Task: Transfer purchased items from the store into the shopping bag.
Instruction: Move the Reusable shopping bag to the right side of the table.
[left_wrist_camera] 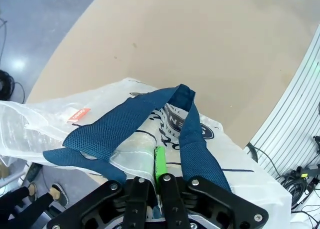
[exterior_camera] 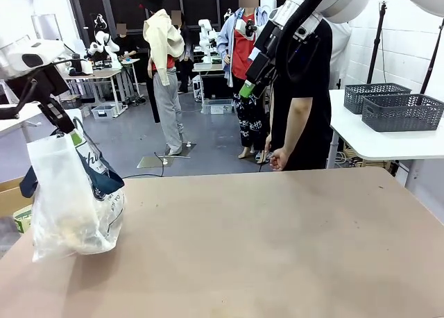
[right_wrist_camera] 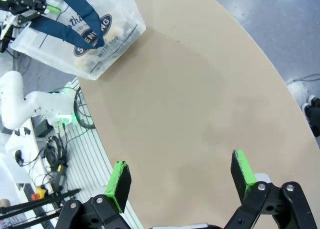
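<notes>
Shopping bag (exterior_camera: pixel 73 207) hanging at the counter's (exterior_camera: pixel 277 248) left edge, goods inside, top pinched in closed jaws of left gripper (left_wrist_camera: pixel 156 181). Right gripper (right_wrist_camera: pixel 180 174) raised, jaws wide, empty. Seemingly the carrying stage; next calls for setting the bag down and releasing it, no other item visible nearby.

the bench (exterior_camera: pixel 277 248) had a plain tan top with a rounded edge, lit evenly from above. beyond it the floor (exterior_camera: pixel 139 134) was smooth grey and caught a dull sheen. a white brick wall (exterior_camera: pixel 402 47) stood on the right, with a white side table (exterior_camera: pixel 388 141) in front of it carrying two dark grey openwork baskets (exterior_camera: pixel 399 110). farther back were a pale desk (exterior_camera: pixel 97 75) with clutter on it and dark panelling (exterior_camera: pixel 201 2) along the far wall. cables (right_wrist_camera: pixel 52 154) trailed on the floor beside the bench.
</notes>
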